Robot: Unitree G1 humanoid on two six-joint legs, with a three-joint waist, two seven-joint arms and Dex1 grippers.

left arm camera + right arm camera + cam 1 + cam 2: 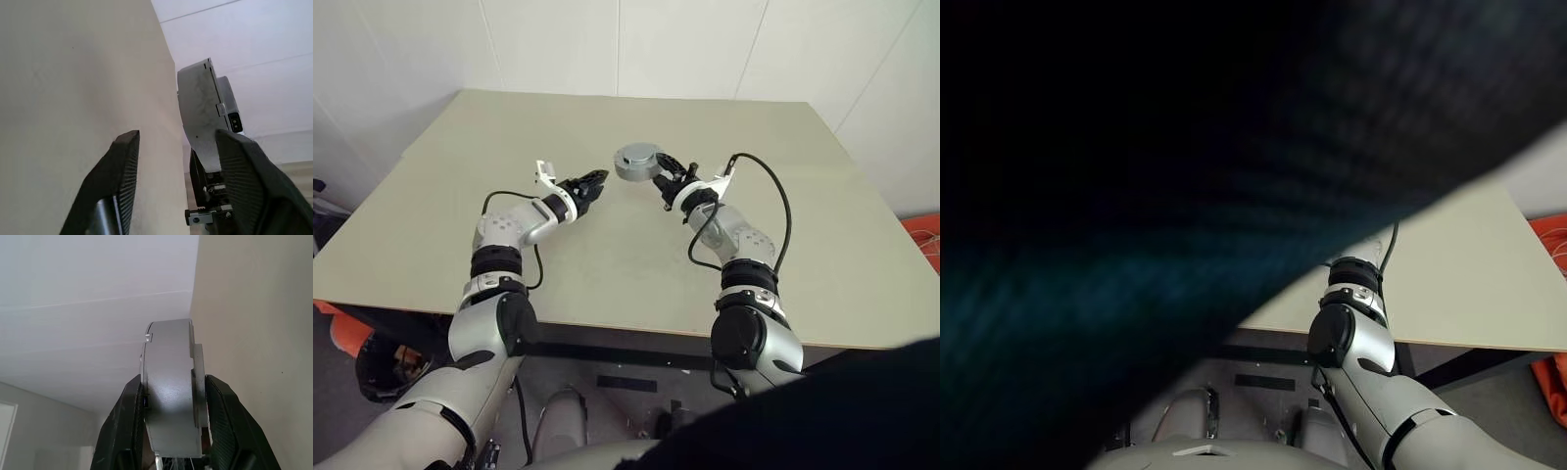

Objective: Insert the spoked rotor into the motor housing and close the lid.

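A grey round drum, the motor housing, hangs a little above the beige table near its middle. My right gripper is shut on it, and in the right wrist view its fingers press on both flat sides of the housing. A thinner grey plate, seemingly the lid, lies flat against one side. The spoked rotor is hidden. My left gripper stands open just left of the housing, apart from it. In the left wrist view its jaws are wide with nothing between them, and the housing lies beyond the left gripper.
White walls rise behind the table's far edge. Something orange sits on the floor past the right edge. A dark blurred shape close to the camera covers most of the right eye view.
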